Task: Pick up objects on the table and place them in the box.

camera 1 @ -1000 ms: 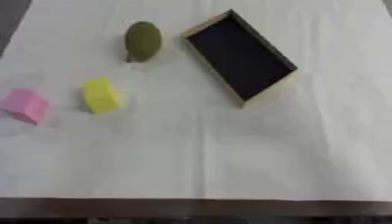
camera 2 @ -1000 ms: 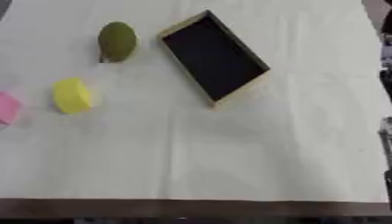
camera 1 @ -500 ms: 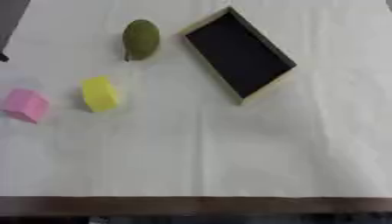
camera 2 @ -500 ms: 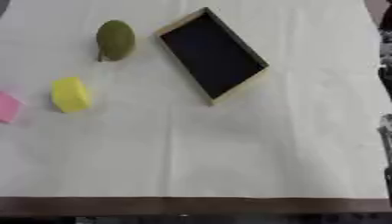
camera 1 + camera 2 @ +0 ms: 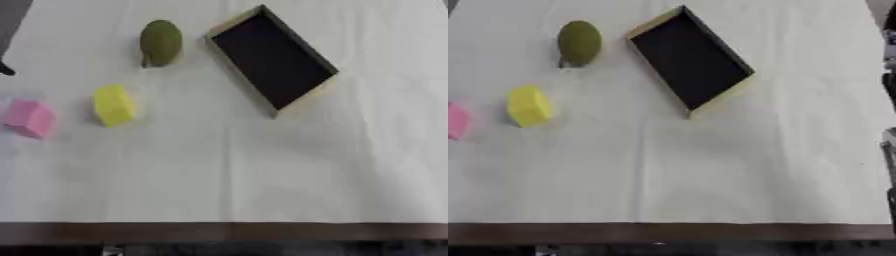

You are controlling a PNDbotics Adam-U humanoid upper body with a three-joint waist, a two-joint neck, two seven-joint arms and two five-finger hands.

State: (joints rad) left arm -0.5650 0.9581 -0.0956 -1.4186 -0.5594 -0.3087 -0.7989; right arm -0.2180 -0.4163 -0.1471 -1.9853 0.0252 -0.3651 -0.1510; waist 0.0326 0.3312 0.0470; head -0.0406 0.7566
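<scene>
Four objects lie on the white tablecloth. An olive-green, fruit-shaped object [image 5: 161,42] sits at the back. In front of it to the left is a yellow block [image 5: 113,104], and a pink block [image 5: 29,117] lies near the left edge. The box [image 5: 273,58], shallow, black inside with a light wooden rim, lies askew at the back right of the fruit and has nothing in it. A dark tip of my left hand [image 5: 6,69] shows at the left edge, apart from all objects. Only a dark and silver sliver of my right hand [image 5: 889,150] shows at the right edge.
The tablecloth [image 5: 236,175] covers the table down to its dark front edge [image 5: 227,232]. A grey shape [image 5: 12,20] fills the upper left corner.
The dark tip at the left edge has come into view and moved slightly down. The blocks, the fruit and the box have not moved.
</scene>
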